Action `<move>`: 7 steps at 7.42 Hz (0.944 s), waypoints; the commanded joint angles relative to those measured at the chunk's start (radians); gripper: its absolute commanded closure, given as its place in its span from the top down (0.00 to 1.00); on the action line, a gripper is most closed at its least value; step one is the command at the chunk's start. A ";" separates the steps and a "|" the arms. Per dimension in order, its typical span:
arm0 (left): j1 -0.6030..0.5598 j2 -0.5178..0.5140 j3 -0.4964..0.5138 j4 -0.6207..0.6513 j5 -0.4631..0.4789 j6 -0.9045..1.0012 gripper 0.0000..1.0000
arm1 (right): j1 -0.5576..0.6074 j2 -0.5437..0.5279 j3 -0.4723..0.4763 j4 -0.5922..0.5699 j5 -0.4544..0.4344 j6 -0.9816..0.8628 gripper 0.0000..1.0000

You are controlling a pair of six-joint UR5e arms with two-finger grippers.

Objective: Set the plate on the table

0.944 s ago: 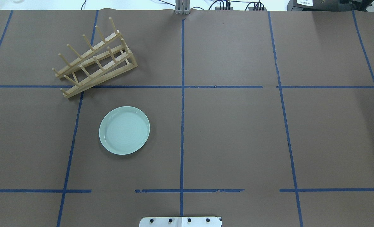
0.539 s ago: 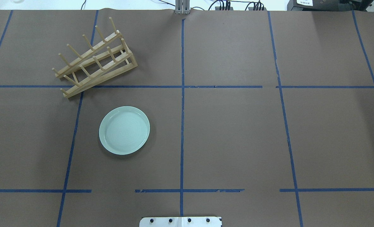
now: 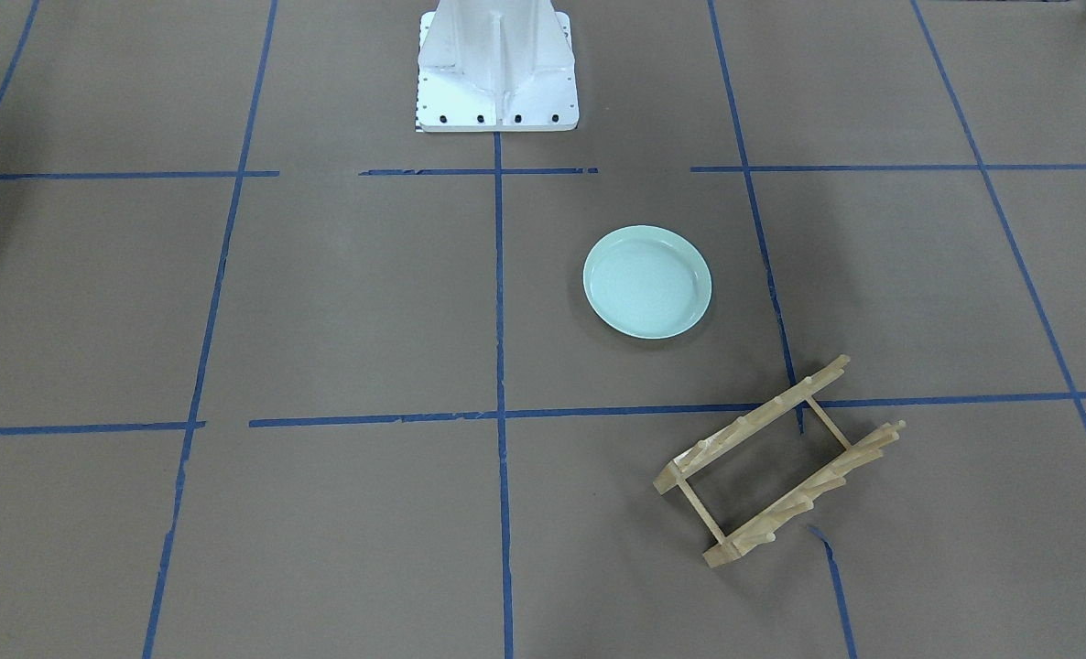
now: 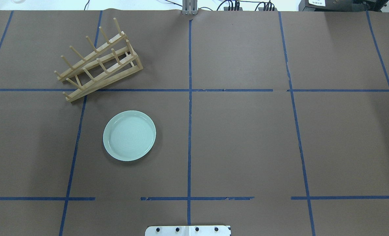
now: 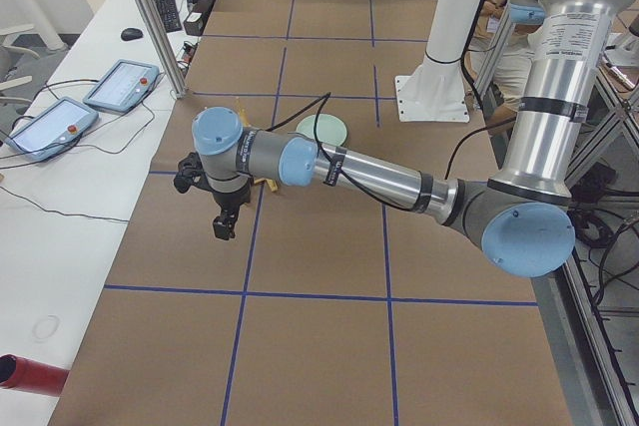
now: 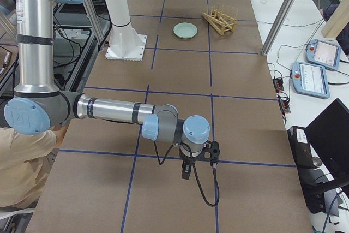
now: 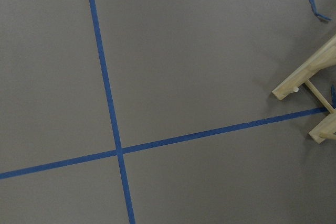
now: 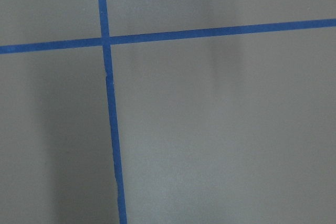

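I'd call it done: plate (image 4: 129,135) flat on worktop (image 4: 240,137), rack (image 4: 97,60) at its 11 o'clock, left gripper (image 5: 222,229) and right gripper (image 6: 186,173) well clear, both jaws open.

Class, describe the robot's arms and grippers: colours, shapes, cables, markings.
Both the left arm and right arm are silver tubes with grey joints capped pale blue. Each carries a black cable and ends in a black gripper: left gripper, right gripper. Printed labels mark the upright tubes.

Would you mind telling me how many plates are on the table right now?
1. The plate lies flat on the table, on the robot's left side, apart from the wooden rack; none seems hidden.
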 commanded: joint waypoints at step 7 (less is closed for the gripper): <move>-0.004 0.010 0.028 0.122 0.052 0.009 1.00 | 0.000 0.000 0.000 0.000 0.000 0.000 1.00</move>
